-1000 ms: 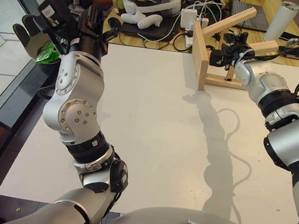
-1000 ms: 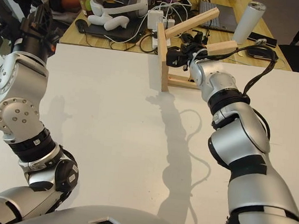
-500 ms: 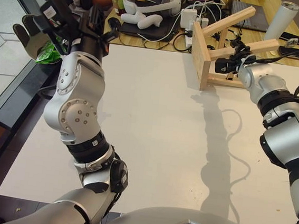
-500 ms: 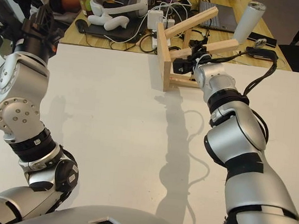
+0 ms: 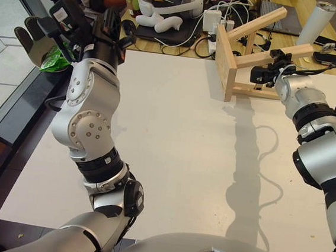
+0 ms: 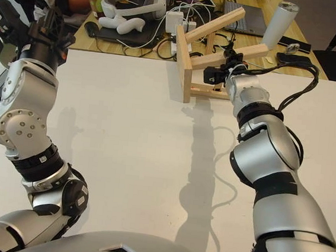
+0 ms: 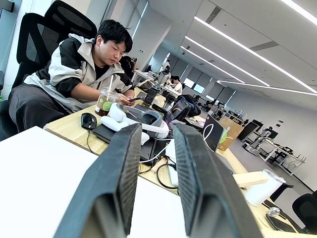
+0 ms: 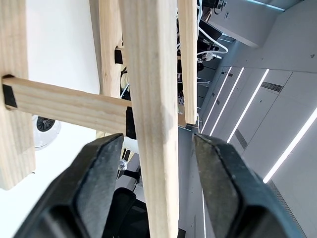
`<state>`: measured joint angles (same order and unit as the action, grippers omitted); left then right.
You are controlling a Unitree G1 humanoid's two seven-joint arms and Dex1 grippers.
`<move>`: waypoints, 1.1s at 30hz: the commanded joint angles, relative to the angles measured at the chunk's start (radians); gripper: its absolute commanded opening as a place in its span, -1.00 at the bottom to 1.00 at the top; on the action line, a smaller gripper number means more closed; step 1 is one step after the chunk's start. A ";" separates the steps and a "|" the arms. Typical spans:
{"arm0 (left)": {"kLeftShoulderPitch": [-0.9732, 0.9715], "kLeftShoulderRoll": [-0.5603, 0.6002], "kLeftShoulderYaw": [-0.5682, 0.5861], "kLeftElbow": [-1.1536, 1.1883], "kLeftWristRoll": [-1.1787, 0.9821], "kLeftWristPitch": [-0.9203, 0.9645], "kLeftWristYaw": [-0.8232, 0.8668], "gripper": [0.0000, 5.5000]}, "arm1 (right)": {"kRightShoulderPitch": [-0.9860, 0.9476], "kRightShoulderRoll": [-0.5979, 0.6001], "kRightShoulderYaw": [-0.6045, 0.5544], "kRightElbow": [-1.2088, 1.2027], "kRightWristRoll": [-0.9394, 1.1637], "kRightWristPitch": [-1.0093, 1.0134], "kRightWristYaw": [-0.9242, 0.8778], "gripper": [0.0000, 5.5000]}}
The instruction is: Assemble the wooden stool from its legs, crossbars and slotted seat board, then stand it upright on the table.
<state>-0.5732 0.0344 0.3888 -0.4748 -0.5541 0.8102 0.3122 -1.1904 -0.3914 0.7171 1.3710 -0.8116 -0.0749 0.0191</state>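
White bench (image 5: 170,162) carried the stool (image 5: 246,56), which lay on its side, already put together. Its seat board (image 6: 186,74) stood on edge and its legs pointed off to the robot's right. Just beyond the stool ran a neighbouring bench (image 5: 158,44) crowded with cables (image 5: 210,23), a headset (image 5: 168,4) and a tumbler (image 5: 315,21).

The right jaws sat among the stool's legs, open and straddling one leg (image 8: 148,124) close to a crossbar (image 8: 69,104). A gap showed on each side of the wood, so nothing was clamped. The left jaws hung well to the left of the stool, raised, parted a little, with nothing between them.

What remained, by my reading, was tipping the stool onto its feet, and that looked the risky part:
- A hold on a single leg, well away from the seat board, would let the weight swing and the wood slip or twist between the jaws.
- If the joints were only pushed together, a pull on that leg could work it or the crossbar loose.
- A push away from the robot could slide the stool into the cables and tumbler behind it.
- Closing off-centre might only nudge the leg and shift the stool
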 commanded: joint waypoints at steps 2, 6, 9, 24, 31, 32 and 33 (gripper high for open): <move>-0.010 0.000 -0.009 0.012 -0.003 -0.008 0.001 -0.59 | -0.008 0.009 -0.045 0.003 0.026 -0.006 0.036 -0.35; -0.013 0.003 -0.010 0.016 -0.004 -0.011 0.001 -0.59 | -0.005 0.009 -0.064 0.002 0.034 -0.007 0.042 -0.57; -0.014 0.005 -0.009 0.016 -0.005 -0.011 0.002 -0.59 | -0.004 0.011 -0.077 -0.001 0.038 -0.010 0.045 -0.64; -0.014 0.018 -0.003 0.016 0.003 -0.024 0.000 -0.59 | 0.051 0.042 -0.133 -0.172 0.085 -0.195 0.080 -0.64; -0.013 0.022 0.002 0.016 0.005 -0.032 -0.001 -0.59 | 0.186 -0.010 -0.150 -0.496 0.107 -0.222 0.193 -0.75; -0.012 0.023 0.003 0.015 0.005 -0.032 -0.001 -0.59 | 0.206 -0.019 -0.156 -0.547 0.111 -0.212 0.214 -0.80; -0.011 0.023 0.004 0.014 0.006 -0.033 0.000 -0.59 | 0.230 -0.028 -0.165 -0.607 0.118 -0.203 0.241 -0.84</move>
<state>-0.5777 0.0432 0.3910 -0.4612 -0.5519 0.7885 0.3110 -1.0054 -0.3890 0.5716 0.8650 -0.7139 -0.2940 0.2079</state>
